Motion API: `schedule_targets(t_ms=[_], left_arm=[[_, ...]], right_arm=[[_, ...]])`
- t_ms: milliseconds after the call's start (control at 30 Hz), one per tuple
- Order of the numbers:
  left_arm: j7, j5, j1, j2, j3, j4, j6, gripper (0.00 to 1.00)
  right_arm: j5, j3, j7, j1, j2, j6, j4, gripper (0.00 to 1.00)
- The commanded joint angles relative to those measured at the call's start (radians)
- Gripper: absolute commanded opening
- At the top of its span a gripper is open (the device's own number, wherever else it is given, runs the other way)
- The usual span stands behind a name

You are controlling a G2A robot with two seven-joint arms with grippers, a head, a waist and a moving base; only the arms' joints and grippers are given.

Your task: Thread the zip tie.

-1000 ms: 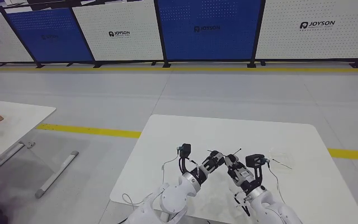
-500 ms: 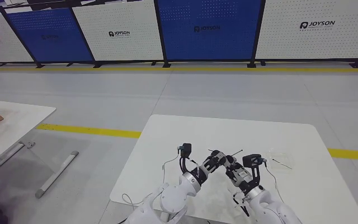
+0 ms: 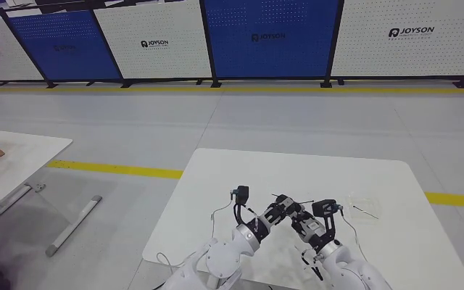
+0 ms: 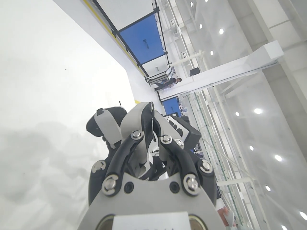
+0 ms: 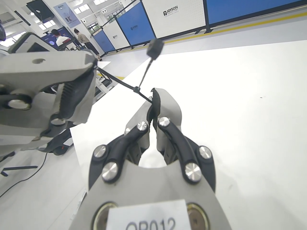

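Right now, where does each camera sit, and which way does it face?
Top view: overhead, facing down over the white table; left arm and right arm show.
Left wrist view: behind the left claw, facing across the table toward the ceiling.
Right wrist view: behind the right claw, facing the zip tie held by both claws.
Shared: top and right wrist views show both claws.

I see the zip tie (image 5: 124,84) spanning from left gripper (image 4: 152,114) to right gripper (image 5: 153,98) over the table (image 3: 326,170), packet (image 3: 362,206) on their right.
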Motion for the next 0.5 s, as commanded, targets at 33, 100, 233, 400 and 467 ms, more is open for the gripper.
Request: schedule_targets(t_ms=[33, 100, 233, 400, 467], left_arm=[[0.0, -0.002, 0.004, 0.0, -0.001, -0.011, -0.006, 0.0], [0.0, -0.001, 0.005, 0.0, 0.001, -0.019, -0.008, 0.0], [0.001, 0.005, 0.009, 0.0, 0.005, -0.034, -0.012, 0.0], [0.009, 0.011, 0.012, -0.001, 0.01, -0.047, -0.015, 0.0], [0.011, 0.013, 0.015, -0.001, 0.013, -0.054, -0.018, 0.0]], right_arm=[[0.0, 0.003, 0.003, -0.001, 0.002, 0.0, 0.003, 0.0], [0.001, 0.006, 0.005, -0.002, 0.003, -0.002, 0.004, 0.0], [0.002, 0.009, 0.009, -0.004, 0.004, -0.005, 0.005, 0.0], [0.003, 0.01, 0.012, -0.004, 0.006, -0.008, 0.005, 0.0], [0.003, 0.011, 0.014, -0.003, 0.007, -0.012, 0.008, 0.0]])
